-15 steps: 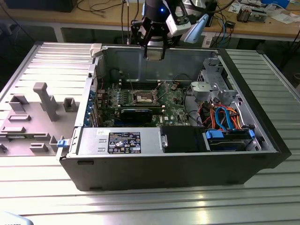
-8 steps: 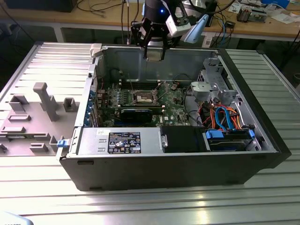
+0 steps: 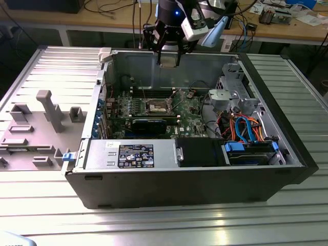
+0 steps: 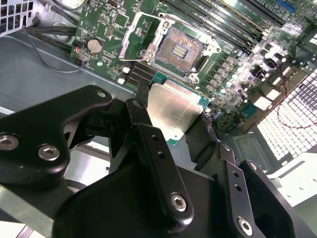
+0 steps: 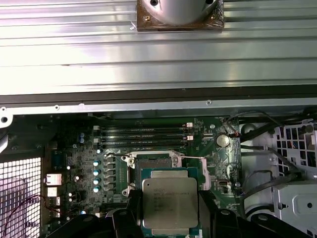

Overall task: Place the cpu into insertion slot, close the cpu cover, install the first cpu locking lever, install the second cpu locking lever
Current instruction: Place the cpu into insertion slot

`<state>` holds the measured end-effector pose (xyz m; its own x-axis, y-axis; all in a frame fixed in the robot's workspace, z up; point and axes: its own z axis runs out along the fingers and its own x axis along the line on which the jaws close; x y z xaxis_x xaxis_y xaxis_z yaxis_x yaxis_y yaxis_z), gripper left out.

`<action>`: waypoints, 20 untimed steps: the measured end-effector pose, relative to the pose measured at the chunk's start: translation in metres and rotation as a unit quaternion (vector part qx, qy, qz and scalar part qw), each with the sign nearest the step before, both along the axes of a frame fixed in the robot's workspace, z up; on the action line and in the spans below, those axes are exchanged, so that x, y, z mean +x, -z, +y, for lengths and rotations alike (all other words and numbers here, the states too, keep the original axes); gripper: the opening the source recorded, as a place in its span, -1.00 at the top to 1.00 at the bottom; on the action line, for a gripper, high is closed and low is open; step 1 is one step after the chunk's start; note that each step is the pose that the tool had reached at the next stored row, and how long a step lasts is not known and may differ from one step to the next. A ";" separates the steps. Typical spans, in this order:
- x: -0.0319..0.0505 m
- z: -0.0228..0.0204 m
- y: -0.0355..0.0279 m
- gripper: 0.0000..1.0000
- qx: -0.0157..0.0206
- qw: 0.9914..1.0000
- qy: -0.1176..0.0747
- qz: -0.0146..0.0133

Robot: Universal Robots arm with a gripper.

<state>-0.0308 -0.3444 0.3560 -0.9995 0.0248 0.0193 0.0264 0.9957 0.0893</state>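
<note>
Exterior view, read from its left: a grey moulded parts holder [image 3: 41,120] lies on the ribbed metal table [image 3: 287,77] beside the open black computer case [image 3: 195,179], whose green motherboard [image 3: 190,108] carries the empty square insertion slot [image 3: 156,106]. Just to the exterior view's right of the slot and well above it, the black gripper [image 3: 169,55] hangs clenched on the small flat silver-grey cpu [image 5: 170,201]. In the first wrist view, chip and slot sit edge-parallel, with the slot ahead.

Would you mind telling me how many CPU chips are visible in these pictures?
1. The cpu is clamped in the end effector, held apart from the open, empty socket on the motherboard. Others may be hidden.
</note>
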 end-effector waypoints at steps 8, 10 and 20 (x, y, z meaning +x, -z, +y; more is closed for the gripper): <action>0.0000 0.0000 0.0020 -0.09 0.000 1.000 0.000 0.000; 0.0000 0.0000 0.0025 -0.09 0.000 1.000 0.000 0.000; 0.0000 0.0000 0.0058 -0.09 0.000 1.000 0.000 0.000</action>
